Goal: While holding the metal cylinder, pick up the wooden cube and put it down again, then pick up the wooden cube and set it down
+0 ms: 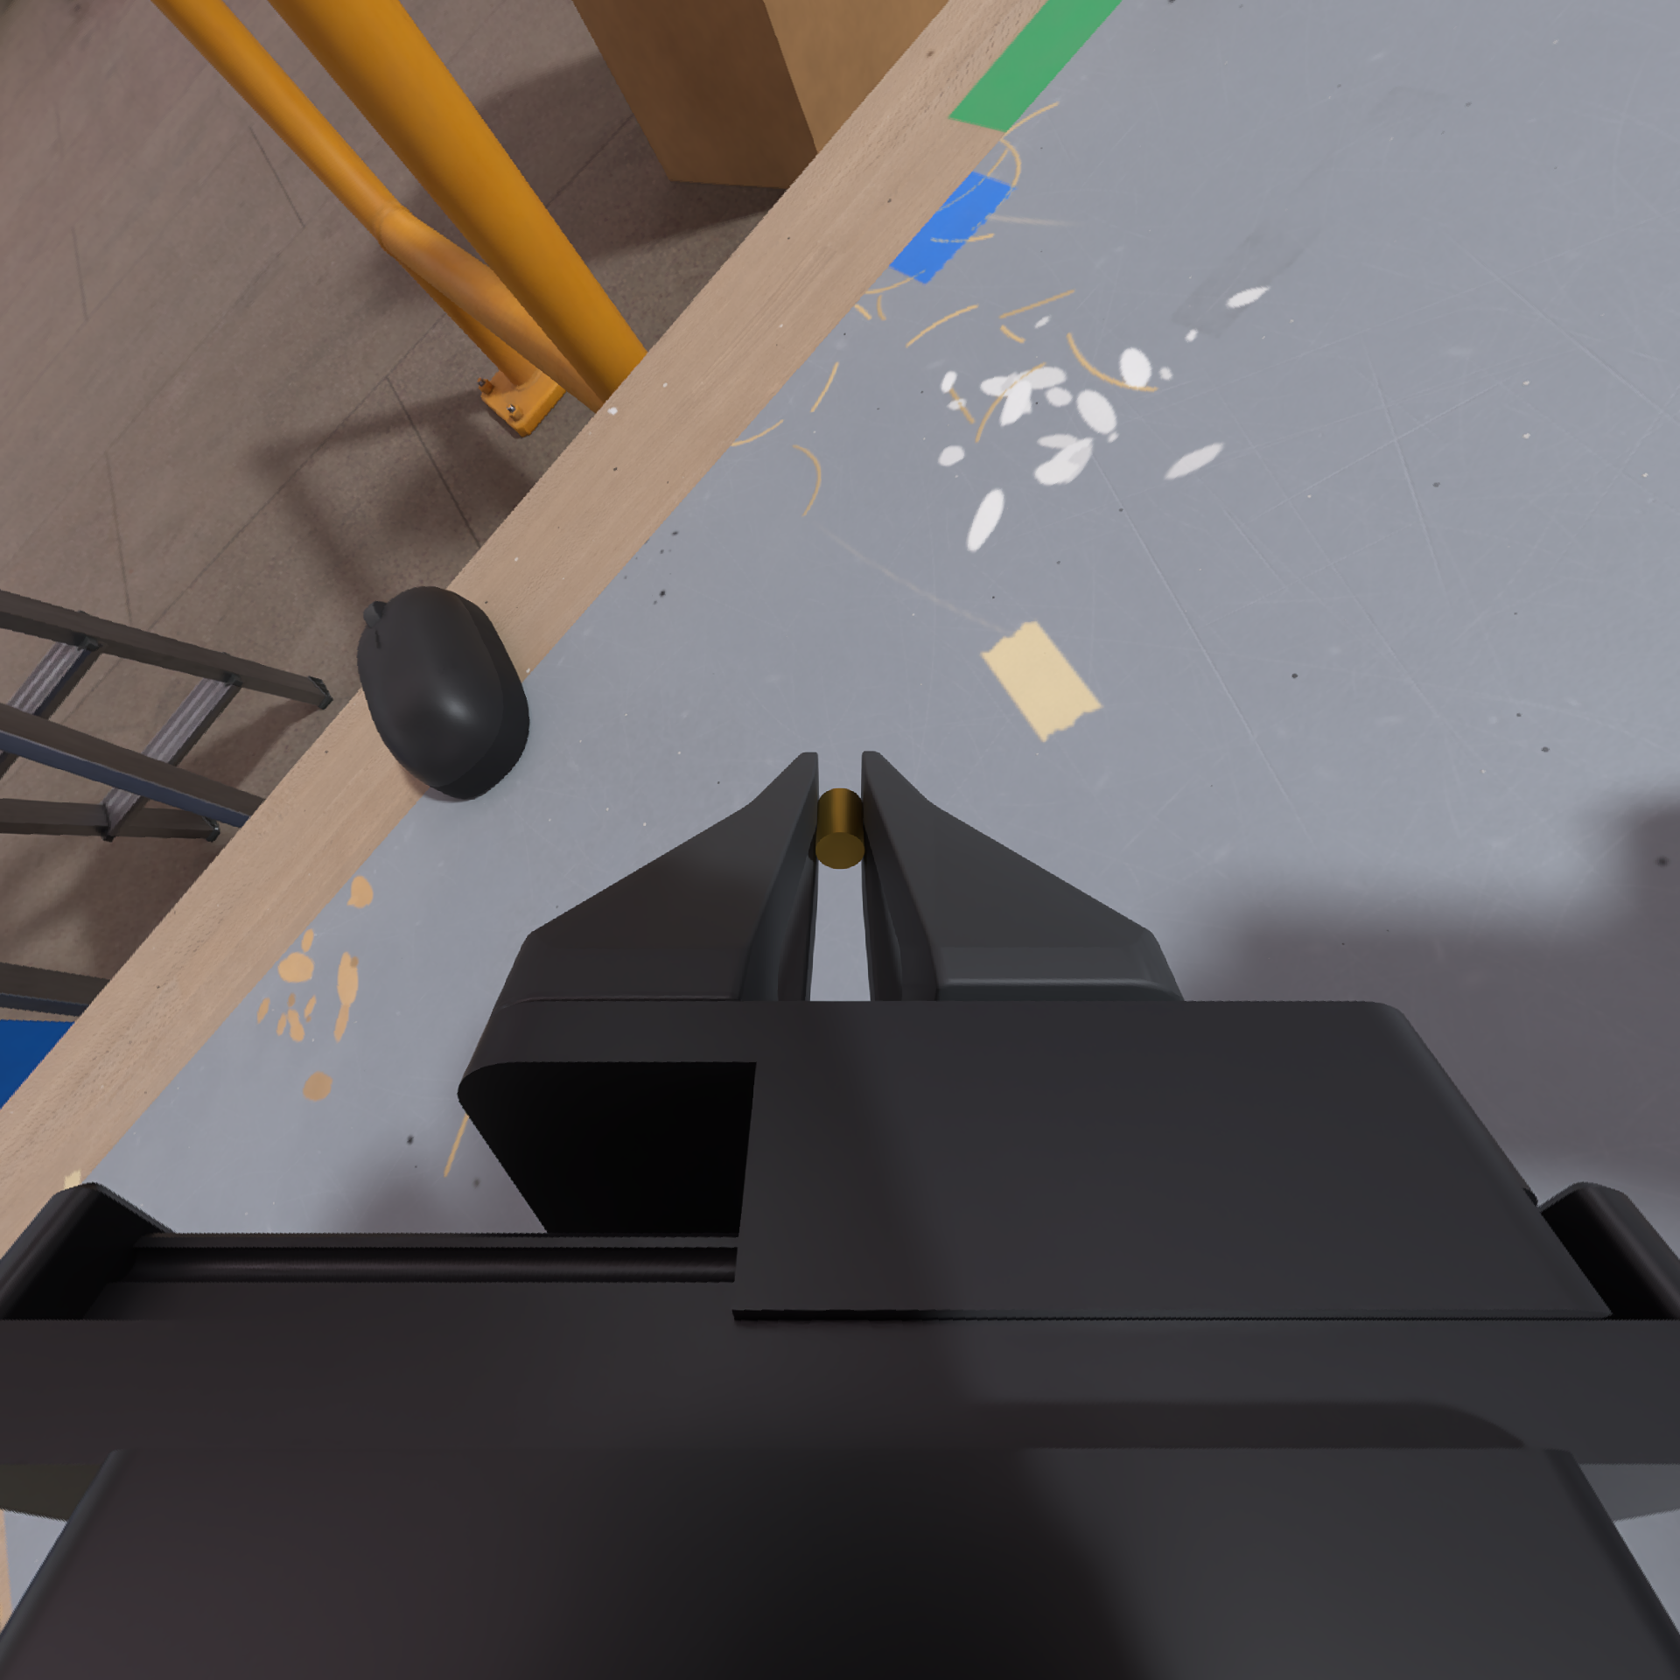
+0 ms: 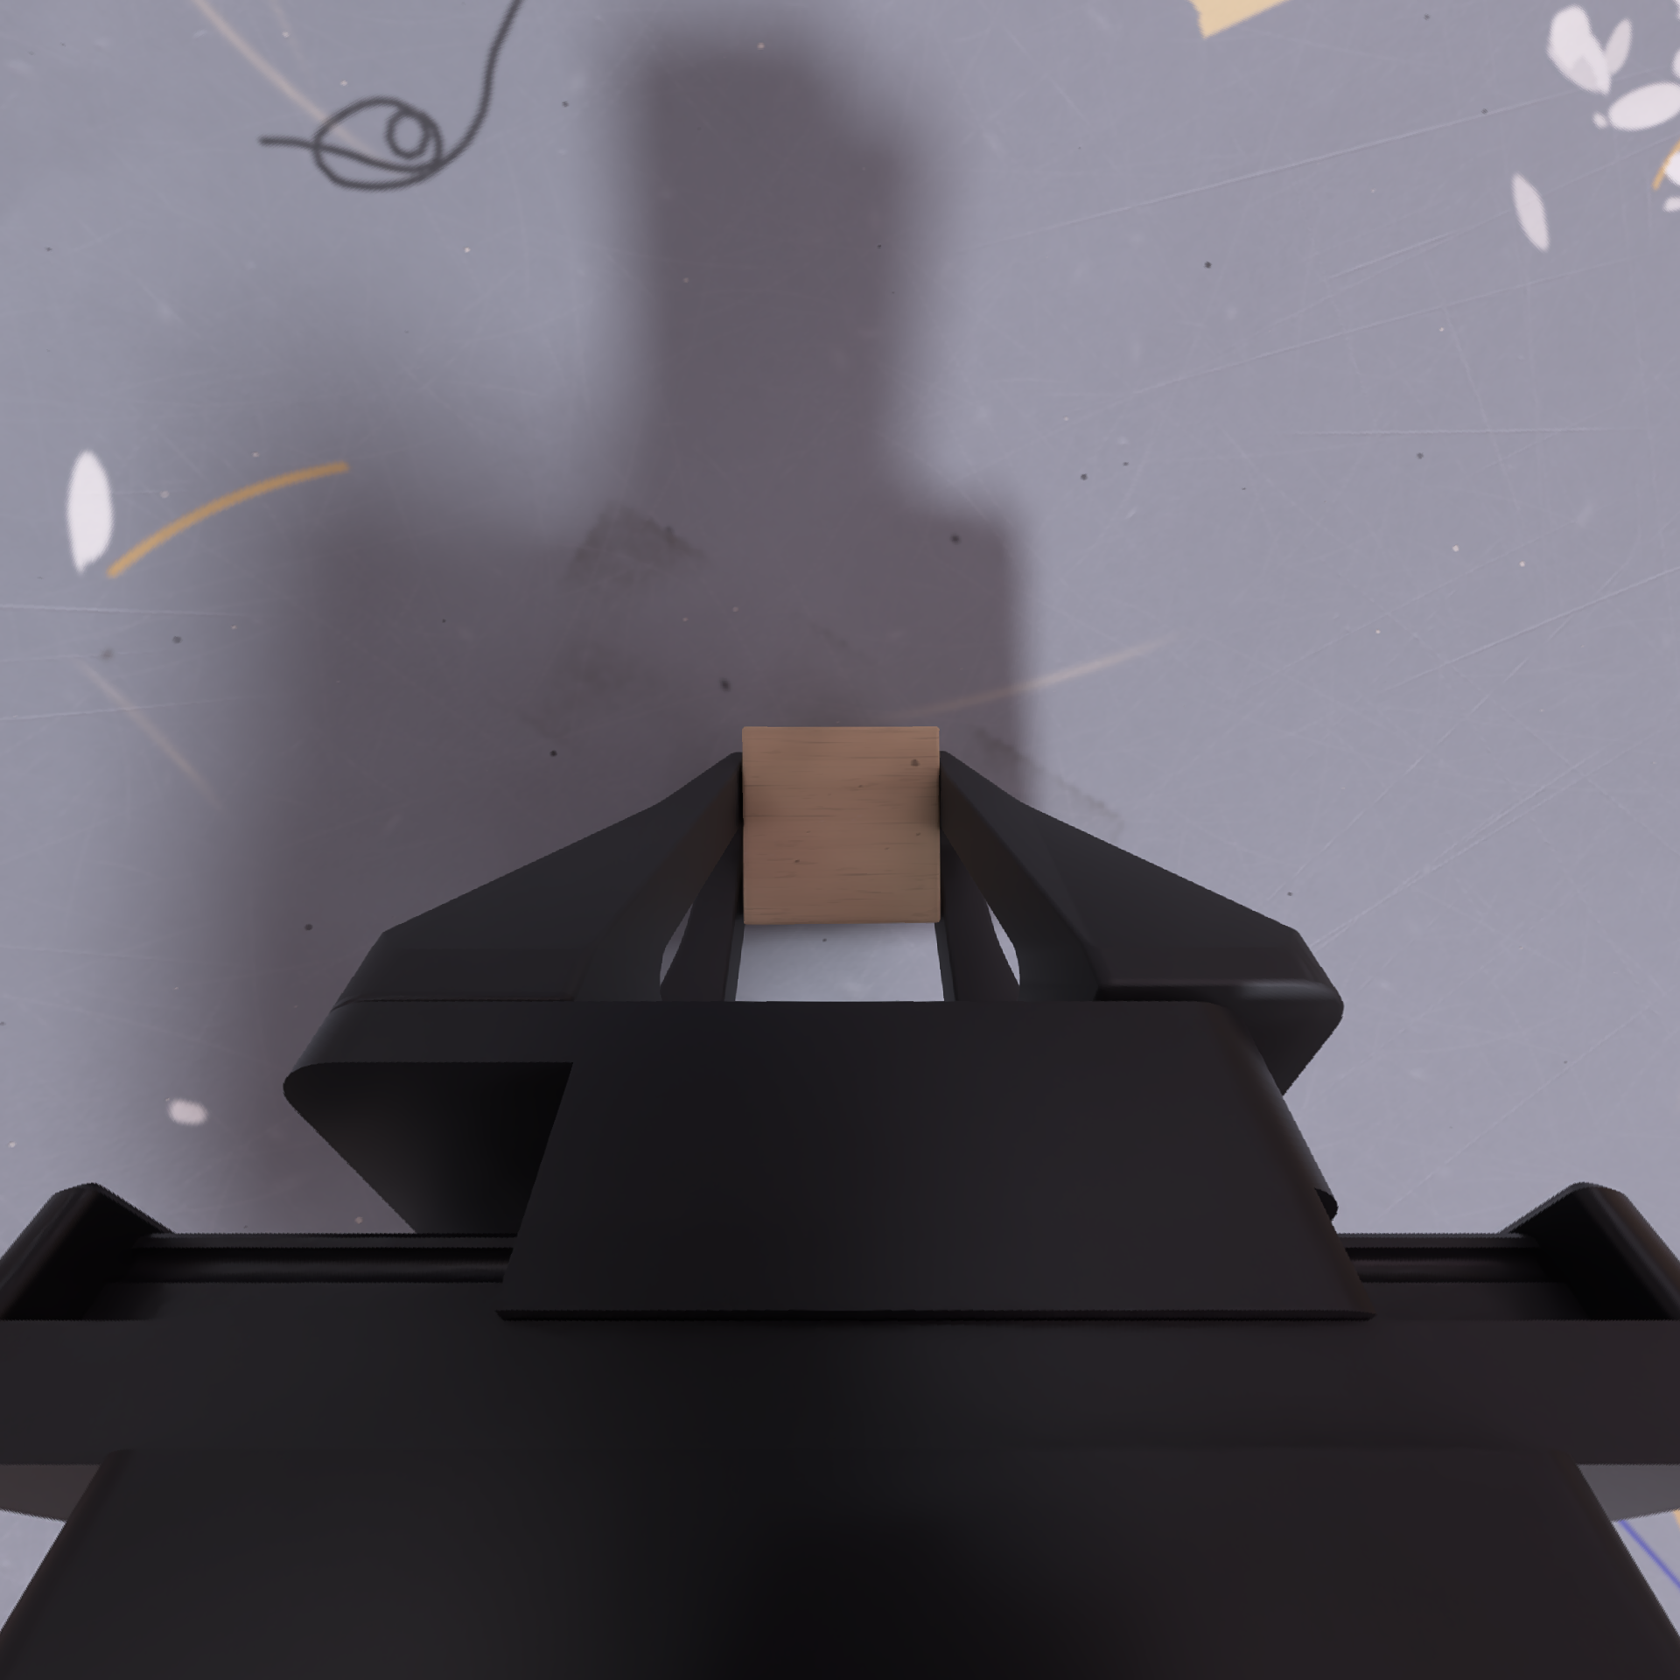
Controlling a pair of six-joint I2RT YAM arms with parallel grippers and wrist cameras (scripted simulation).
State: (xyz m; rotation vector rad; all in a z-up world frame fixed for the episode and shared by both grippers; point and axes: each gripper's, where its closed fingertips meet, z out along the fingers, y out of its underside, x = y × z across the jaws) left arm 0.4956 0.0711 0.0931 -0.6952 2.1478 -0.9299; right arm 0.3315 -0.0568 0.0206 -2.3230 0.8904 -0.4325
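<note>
In the left wrist view, the upper left holds a brown tiled floor [image 1: 182, 364] crossed by smooth orange tubes [image 1: 473, 182] that end in a bolted foot; below them, at the left edge, lie dark metal ladder rails [image 1: 136, 727]. A pale wood-grain table edge [image 1: 636, 436] runs diagonally from lower left to upper right, and a rounded matte black computer mouse [image 1: 443, 693] sits across that edge, partly on the scuffed grey tabletop [image 1: 1364, 636]. Top centre shows a flat-sided cardboard box [image 1: 727, 82]. Further right, the grey surface carries blue [image 1: 950, 227] and green [image 1: 1036, 64] tape patches, white oval paint flecks [image 1: 1055, 409] and a torn beige tape scrap [image 1: 1041, 680]. At centre, the left gripper [image 1: 839, 773], black and wedge-shaped, is pinched narrow around the metal cylinder [image 1: 839, 827], a small brass-coloured stub with a round end face, touching both inner faces. In the right wrist view, the upper left has a thin dark looped scribble [image 2: 391, 136] on the scratched grey tabletop [image 2: 1364, 545]; a broad soft shadow [image 2: 773, 409] fills the middle. At centre, the right gripper [image 2: 841, 768] is set at a medium width, its black fingers [image 2: 709, 818] pressed on both sides of the wooden cube [image 2: 841, 823], a light, square-faced block with fine horizontal grain. I cannot tell whether the cube is touching the table.
</note>
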